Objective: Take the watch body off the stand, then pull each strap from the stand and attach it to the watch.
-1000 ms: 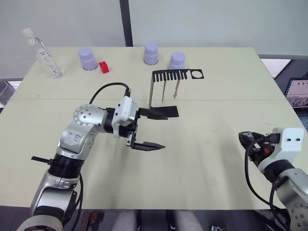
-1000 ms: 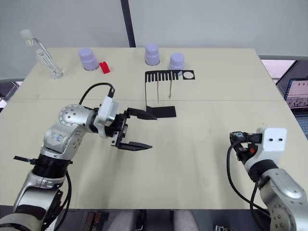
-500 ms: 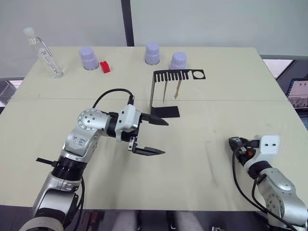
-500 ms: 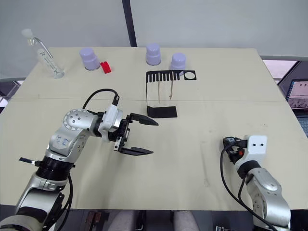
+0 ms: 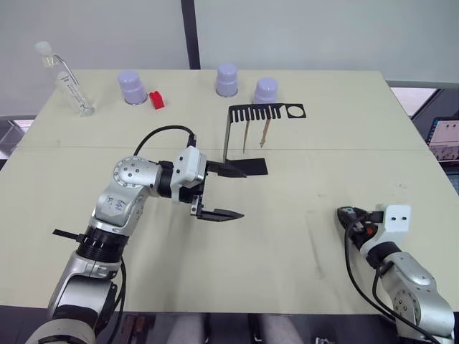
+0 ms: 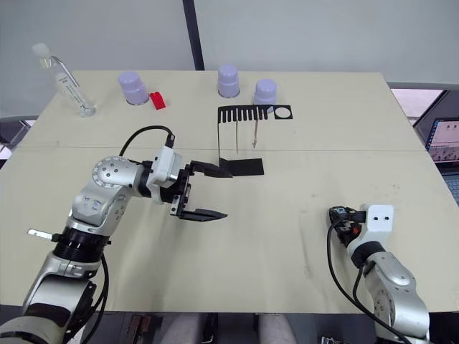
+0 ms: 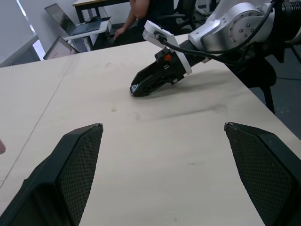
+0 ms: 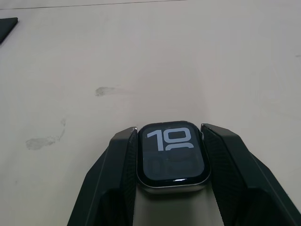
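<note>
Two straps (image 5: pixel 254 134) are seen hanging from the comb arm of the stand (image 5: pixel 247 137), which stands toward the far edge of the bench (image 5: pixel 301 215), and its ring is empty. The watch body (image 8: pixel 172 158) is pinched between the fingers of the right gripper (image 8: pixel 172 162), its screen lit and facing up. Over the last second the right gripper has been lowered and now lies low over the surface, well apart from the stand. The left gripper (image 5: pixel 224 192) is held with its fingers spread wide, just on the near side of the stand's base; it dipped slightly toward the near edge half a second ago and has been brought back up toward the base.

By this the first step is judged done: the body is off the stand and secured. Neither strap has yet been pulled. The left gripper appears to be lined up for a reach to the nearer strap, which would have to be slid out of its slot without the light stand being tipped.
</note>
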{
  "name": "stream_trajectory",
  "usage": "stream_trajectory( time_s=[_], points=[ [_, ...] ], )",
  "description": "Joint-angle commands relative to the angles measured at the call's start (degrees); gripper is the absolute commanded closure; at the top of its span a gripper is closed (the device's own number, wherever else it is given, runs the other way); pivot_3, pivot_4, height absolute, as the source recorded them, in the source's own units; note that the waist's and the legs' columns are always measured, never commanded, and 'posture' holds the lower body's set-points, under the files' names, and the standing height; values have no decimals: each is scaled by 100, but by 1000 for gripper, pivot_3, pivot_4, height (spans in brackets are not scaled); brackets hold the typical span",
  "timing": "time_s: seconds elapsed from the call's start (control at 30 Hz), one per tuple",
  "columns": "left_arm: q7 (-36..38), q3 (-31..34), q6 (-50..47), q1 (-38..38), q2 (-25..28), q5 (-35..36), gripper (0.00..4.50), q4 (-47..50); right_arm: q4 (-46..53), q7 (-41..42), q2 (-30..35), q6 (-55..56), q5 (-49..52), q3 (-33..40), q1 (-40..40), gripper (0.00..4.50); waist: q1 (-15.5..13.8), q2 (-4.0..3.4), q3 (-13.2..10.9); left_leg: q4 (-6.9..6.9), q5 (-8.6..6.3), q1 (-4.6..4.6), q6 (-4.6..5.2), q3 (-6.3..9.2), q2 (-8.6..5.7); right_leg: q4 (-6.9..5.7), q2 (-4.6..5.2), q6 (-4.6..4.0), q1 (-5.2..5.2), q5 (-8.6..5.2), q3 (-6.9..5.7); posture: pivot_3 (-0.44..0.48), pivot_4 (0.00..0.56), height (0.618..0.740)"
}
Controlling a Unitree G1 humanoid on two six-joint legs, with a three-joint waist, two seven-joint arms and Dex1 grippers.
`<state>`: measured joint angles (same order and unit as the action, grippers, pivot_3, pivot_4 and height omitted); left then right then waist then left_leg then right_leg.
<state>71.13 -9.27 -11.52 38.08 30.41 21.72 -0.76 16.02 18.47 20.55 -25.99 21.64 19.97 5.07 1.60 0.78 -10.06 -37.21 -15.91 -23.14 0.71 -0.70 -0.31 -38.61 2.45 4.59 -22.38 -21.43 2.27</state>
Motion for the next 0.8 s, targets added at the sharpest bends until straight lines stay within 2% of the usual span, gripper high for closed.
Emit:
stream_trajectory(
  time_s=[0.03, 0.17, 0.23, 0.3, 0.37, 0.57, 0.7, 0.8],
  points=[
    [-11, 125, 101, 55, 79, -39, 0, 61, -118, 209, 123, 84, 7, -14, 114, 2897, -6, 0, 0, -1, 0, 0, 0, 0, 0, 0, 0, 0, 0, 0, -1, 0, 150, 740],
    [-33, 120, 82, 33, 63, -40, 0, 102, -220, 284, 181, 97, 69, 43, 168, 2897, -10, 1, 0, -2, 0, 0, 0, 1, 0, -1, 0, 0, 3, 0, -1, 0, 150, 740],
    [-35, 109, 92, 36, 47, -48, 0, 84, -251, 360, 260, 142, 21, 5, 193, 1863, -10, 1, 0, -3, 0, 0, 0, 1, 0, -2, 0, 0, 3, 0, -1, 0, 150, 740],
    [-36, 103, 150, 15, 55, -85, 0, 64, -250, 387, 312, 201, 6, 39, 234, 1145, -12, 1, 0, -3, 0, -1, 0, 1, 0, -2, 0, 0, 3, 0, -2, 0, 150, 740],
    [-32, 103, 220, 9, 68, -138, 0, -1, -198, 416, 336, 171, 100, 121, 266, 117, -15, 2, 1, -5, 0, -1, 0, 2, 0, -1, 1, 0, 5, 0, -2, 0, 150, 740],
    [12, 183, 340, 20, 213, -245, 0, -242, 595, 817, 701, 26, 411, 299, 799, 47, -32, 2, 1, -6, -1, -1, 2, 7, 0, -1, 1, 1, 8, 0, -8, 0, 150, 740],
    [42, 428, 206, -182, 623, -159, 0, -256, 1515, 1441, 1238, -196, 1015, 1081, 1690, 47, -18, -1, 0, -4, -3, -3, 5, 7, 0, 0, 1, 1, 7, 0, -7, 0, 150, 740],
    [-1, 903, 58, -623, 1143, -104, 0, -429, 1572, 2381, 1619, -268, 1624, 2354, 2675, 47, 0, -1, 1, -1, -4, 3, 6, 6, 1, 18, 1, 1, 12, 0, -6, 0, 150, 740]
  ],
)
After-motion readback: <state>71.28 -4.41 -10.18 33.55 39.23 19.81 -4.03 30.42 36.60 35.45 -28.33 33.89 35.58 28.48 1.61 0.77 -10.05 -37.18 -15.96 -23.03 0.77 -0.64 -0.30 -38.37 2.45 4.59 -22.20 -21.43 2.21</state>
